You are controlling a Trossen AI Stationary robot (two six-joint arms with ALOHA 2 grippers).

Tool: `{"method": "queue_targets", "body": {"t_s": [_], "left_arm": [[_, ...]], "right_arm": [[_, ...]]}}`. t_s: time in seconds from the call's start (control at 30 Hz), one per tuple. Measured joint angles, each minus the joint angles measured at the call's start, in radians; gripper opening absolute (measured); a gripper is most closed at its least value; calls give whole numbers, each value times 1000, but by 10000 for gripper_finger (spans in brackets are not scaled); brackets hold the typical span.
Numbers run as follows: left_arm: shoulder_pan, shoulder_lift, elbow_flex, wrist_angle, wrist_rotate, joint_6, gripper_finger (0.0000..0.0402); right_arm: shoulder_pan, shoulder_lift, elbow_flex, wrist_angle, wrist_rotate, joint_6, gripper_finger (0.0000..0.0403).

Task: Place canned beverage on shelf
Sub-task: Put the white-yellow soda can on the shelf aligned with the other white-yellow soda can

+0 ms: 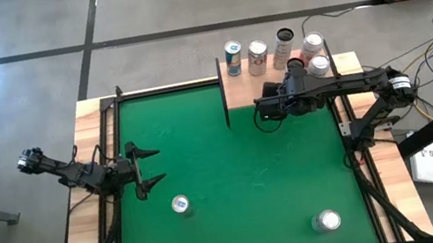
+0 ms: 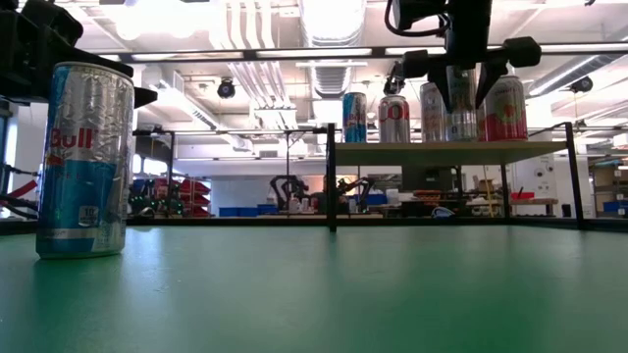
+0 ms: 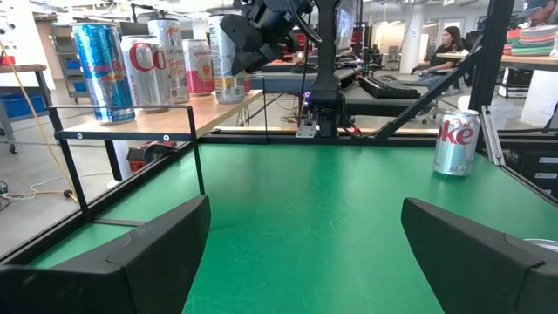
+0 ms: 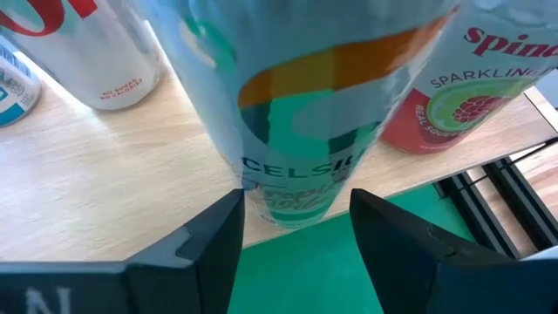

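Top of the Celsius can [image 4: 296, 105] cut off by the right wrist picture's edge, lettering partly hidden behind the right end effector [image 4: 296, 228]. Red Bull can [image 2: 84, 160] half shadowed by the left end effector [image 2: 39, 39], itself cropped in the low view.

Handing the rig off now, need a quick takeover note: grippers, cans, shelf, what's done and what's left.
Right gripper: at the shelf's front edge, fingers part shut, with the Celsius can just ahead of them. The can stands on the shelf; whether it is gripped cannot be told.
Left gripper: open, empty, waiting over the table's left side.
On the shelf: five cans, counting the Celsius one, among them a Red Bull can and a Coke can.
On the table: another Red Bull can near the left arm, and a Diet Coke can at front right.
Left: shelve those two cans.
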Motion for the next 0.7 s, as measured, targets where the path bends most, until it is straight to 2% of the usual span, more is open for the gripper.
{"method": "queue_targets", "body": {"t_s": [0.3,0.7], "left_arm": [[0,0,0,0,0,0,361],[0,0,0,0,0,0,361]], "right_arm": [[-9,1,0,3,41,-11,199],[-64,39,0,81,54,-119,198]]}}
